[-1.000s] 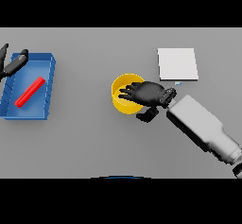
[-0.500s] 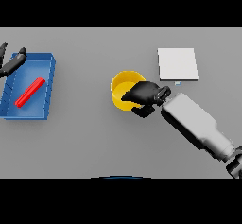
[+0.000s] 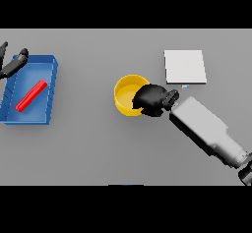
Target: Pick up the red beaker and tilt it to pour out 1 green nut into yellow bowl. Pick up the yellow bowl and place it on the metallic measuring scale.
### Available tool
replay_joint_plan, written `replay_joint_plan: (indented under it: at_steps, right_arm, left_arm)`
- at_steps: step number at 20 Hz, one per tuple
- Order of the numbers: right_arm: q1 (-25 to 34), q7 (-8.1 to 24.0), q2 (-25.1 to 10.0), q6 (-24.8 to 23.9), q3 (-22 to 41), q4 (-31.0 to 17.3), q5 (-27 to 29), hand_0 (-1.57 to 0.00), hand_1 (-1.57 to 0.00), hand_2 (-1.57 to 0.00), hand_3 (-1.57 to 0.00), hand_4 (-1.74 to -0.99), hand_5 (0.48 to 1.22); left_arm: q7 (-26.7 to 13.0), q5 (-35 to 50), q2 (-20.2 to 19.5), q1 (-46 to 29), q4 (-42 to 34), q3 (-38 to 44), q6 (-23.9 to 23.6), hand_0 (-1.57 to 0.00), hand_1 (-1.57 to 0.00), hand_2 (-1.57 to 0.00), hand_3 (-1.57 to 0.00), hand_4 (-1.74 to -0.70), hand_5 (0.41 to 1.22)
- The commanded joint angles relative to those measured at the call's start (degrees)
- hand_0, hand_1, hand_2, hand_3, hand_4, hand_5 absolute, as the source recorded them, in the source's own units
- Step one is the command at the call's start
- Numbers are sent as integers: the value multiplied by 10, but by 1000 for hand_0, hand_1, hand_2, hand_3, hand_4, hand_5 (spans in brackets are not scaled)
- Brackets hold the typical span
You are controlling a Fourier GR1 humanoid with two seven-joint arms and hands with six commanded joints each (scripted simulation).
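One grey table (image 3: 98,148), right hand (image 3: 152,99) fingers curled round yellow bowl (image 3: 126,95) rim.

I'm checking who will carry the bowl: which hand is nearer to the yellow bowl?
Right. The right hand is curled over the yellow bowl at its right rim. The left hand is far off at the left edge, by the blue tray.

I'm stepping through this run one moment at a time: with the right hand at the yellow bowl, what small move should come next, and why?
Probably lift the round yellow bowl slightly. The dark right hand appears curled over its right rim, the bowl sits on the grey table, and the flat metallic square scale lies apart, up and to the right.
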State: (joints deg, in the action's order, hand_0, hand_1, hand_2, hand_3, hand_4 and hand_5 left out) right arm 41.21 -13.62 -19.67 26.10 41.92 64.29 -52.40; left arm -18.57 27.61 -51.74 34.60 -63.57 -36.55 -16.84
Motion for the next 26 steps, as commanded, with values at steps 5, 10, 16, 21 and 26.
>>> replay_joint_plan:
  at_steps: [5,10,16,21,26]
  right_arm:
    - [2,8,-4,3,-19,3,18,-1535,-1532,-1327,-1323,-1727,1211]
    - [-5,34,-35,52,-54,80,48,-1559,-1558,-1414,-1252,-1737,1218]
    - [0,60,-63,41,-90,103,49,-1568,-1568,-1497,-1164,-1740,1220]
    - [17,62,-79,29,-110,87,43,-1566,-1570,-1516,-1149,-1741,1220]
    - [23,69,-85,-10,-138,33,41,-1569,-1571,-1530,-1151,-1741,1221]
  left_arm:
    - [0,4,2,-2,1,0,4,1,1,1,1,-717,695]
    - [-2,1,-3,-8,-1,-1,2,1,1,1,1,-724,693]
    - [-5,1,-7,-8,-8,-2,3,1,1,1,1,-716,686]
    - [-11,4,-12,-5,-22,1,-2,1,1,1,1,-725,704]
    - [-32,2,-15,-7,-26,-3,-6,1,1,1,1,-729,720]
